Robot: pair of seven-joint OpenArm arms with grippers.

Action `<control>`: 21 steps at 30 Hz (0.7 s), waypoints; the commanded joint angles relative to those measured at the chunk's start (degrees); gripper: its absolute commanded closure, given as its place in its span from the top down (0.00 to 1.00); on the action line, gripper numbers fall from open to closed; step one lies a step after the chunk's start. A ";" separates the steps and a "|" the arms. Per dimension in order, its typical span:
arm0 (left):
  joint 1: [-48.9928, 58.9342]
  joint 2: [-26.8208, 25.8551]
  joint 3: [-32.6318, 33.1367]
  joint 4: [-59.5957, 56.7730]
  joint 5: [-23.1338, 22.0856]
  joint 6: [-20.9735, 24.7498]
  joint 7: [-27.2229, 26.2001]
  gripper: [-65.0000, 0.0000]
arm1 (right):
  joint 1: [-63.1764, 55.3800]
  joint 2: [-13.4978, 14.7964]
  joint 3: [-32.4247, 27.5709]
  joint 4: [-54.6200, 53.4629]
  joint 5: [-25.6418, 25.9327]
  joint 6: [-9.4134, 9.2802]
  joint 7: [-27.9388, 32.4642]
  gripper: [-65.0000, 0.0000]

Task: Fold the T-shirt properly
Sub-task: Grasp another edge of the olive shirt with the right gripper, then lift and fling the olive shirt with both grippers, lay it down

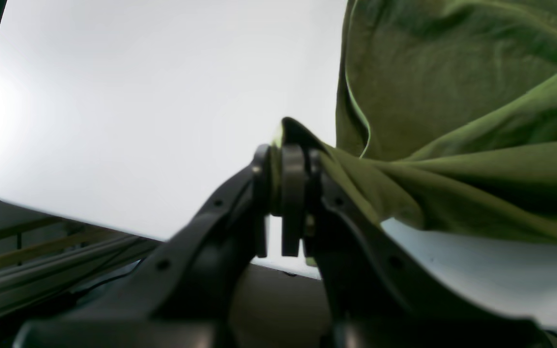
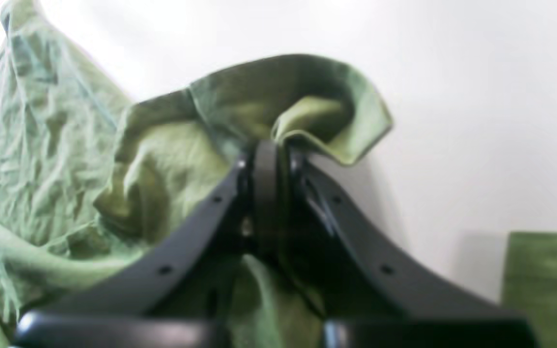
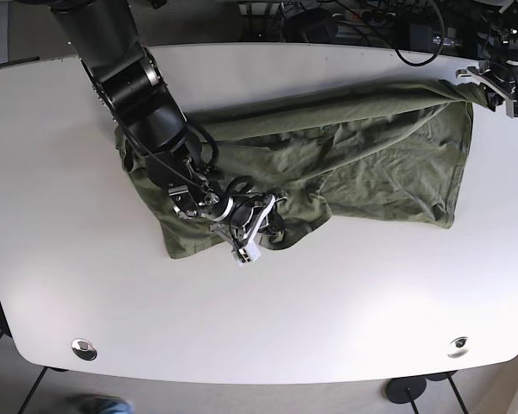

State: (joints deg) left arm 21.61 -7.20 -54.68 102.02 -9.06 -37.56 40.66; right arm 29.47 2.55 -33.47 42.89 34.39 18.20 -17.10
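Observation:
An olive-green T-shirt [image 3: 363, 147] lies crumpled across the back half of the white table [image 3: 328, 302]. My left gripper [image 3: 476, 86] is at the far right corner of the table, shut on the shirt's corner. In the left wrist view the left gripper [image 1: 288, 150] pinches a fold, and the shirt [image 1: 452, 96] hangs taut to the right. My right gripper [image 3: 272, 207] is at the shirt's front left part, shut on a bunched edge. In the right wrist view the right gripper [image 2: 269, 154] holds a curled fold of the shirt [image 2: 65, 145].
Cables and equipment [image 3: 354, 21] crowd the table's far edge. Round metal fittings sit near the front corners [image 3: 84, 348] [image 3: 457, 346]. The table's edge [image 1: 65, 217] runs close below the left gripper. Another green patch [image 2: 544, 280] shows at lower right in the right wrist view.

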 commanded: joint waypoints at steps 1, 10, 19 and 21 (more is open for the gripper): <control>0.06 -1.02 0.92 1.24 -0.39 0.15 -0.88 0.00 | 1.08 -0.13 0.02 1.19 -0.41 -0.22 0.00 0.02; -2.66 -1.11 1.71 4.84 0.31 0.24 2.98 0.00 | -11.76 2.07 22.79 34.07 -0.68 -0.13 -13.36 0.03; -12.07 -1.02 8.74 9.24 6.03 0.07 2.98 0.00 | -28.02 9.81 40.64 63.79 -0.77 -0.13 -27.25 0.03; -14.09 -1.02 10.15 9.24 6.03 0.07 2.98 0.00 | -33.56 11.83 44.59 67.74 -0.77 -0.13 -28.39 0.03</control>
State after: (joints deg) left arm 7.73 -7.20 -44.10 110.00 -3.01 -37.80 44.53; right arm -5.02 13.63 11.05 109.62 33.36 18.06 -46.76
